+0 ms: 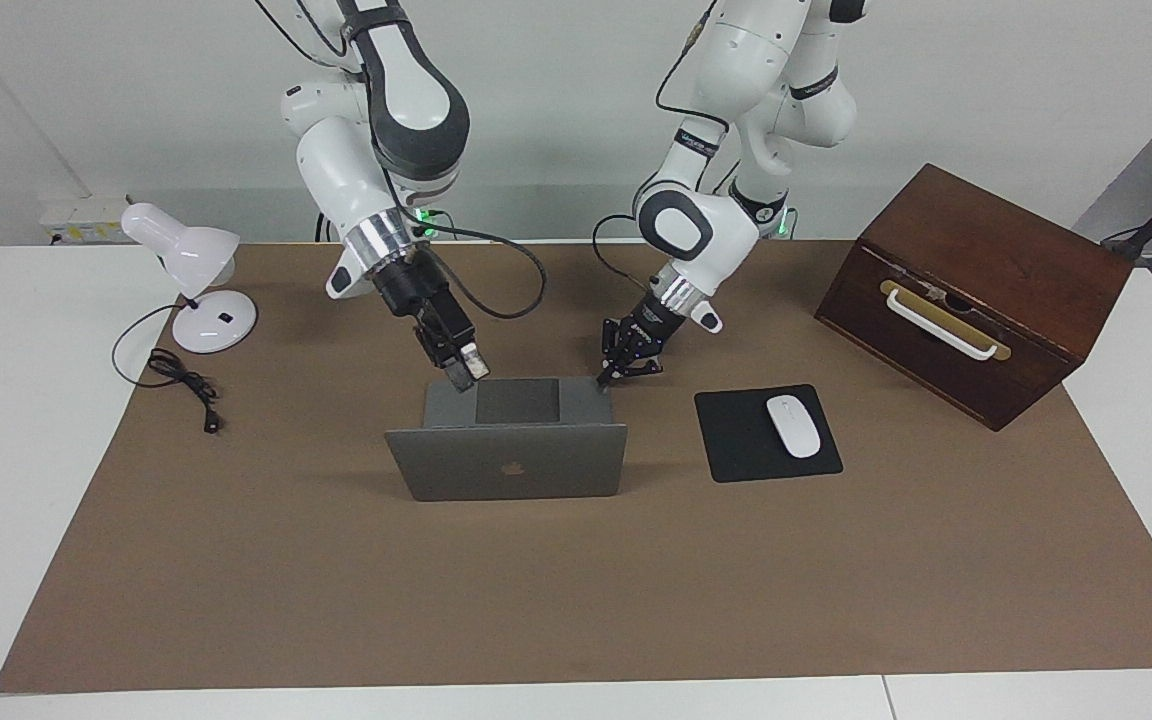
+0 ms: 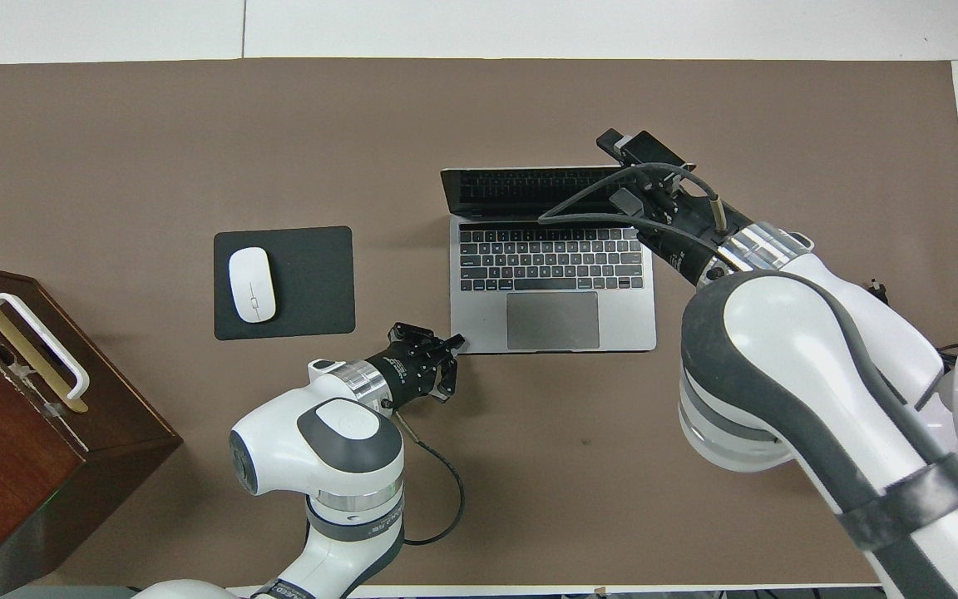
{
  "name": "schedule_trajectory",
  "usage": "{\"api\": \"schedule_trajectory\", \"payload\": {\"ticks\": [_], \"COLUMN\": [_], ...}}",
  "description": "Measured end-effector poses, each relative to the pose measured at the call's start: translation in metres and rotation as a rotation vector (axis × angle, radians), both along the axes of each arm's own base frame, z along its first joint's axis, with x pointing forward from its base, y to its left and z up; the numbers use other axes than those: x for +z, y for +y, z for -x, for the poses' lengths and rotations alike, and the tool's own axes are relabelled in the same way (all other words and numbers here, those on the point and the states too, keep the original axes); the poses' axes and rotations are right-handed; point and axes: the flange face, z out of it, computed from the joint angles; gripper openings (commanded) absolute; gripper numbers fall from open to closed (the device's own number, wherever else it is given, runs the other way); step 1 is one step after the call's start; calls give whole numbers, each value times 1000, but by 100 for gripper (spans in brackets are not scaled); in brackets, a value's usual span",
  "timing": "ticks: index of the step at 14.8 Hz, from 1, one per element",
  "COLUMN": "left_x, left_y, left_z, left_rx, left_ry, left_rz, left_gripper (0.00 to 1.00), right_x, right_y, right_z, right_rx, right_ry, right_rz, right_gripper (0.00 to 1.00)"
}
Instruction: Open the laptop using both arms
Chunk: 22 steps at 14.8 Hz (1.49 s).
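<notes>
I have the laptop [image 1: 506, 462] at centre frame on the counter [image 1: 576, 600], lid already raised. My left hand [image 1: 604, 379], clenched, pins the deck's near-left corner; my right hand [image 1: 464, 372], released, hangs at its far-right corner. Next I'd withdraw both gently.

I find the left white jointed arm bent low, its small black two-finger gripper [image 1: 609, 377] shut, tips at the near corner of the thin silver-grey laptop [image 1: 506, 462]. The right white arm's black gripper [image 1: 466, 374] hangs open, angled down over the laptop's raised lid edge.
</notes>
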Motion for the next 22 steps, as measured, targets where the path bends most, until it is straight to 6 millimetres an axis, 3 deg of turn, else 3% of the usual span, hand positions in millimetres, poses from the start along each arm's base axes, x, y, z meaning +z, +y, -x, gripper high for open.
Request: {"api": "schedule_trajectory", "payload": {"ticks": [8,13,18,22], "left_x": [7,44,83,108], "left_y": [3,10,29,60], "left_z": [-5,-19,-31,-55], "left_rx": [20,68,119,141], "left_ry": [-22,-88,-153,-225], "left_rz": [-23,-18,7,-11], "left_gripper": [0,0,0,0], "right_x": [78,109,155,188], "right_y": [-6,-12,-65,-108], "right_z": [25,19,7,16], "right_rx": [32,191,448,634], "right_ry": [-141,-245,-240,-101], "right_rz": [-17,172,430,669], "right_gripper": [100,100,100,100]}}
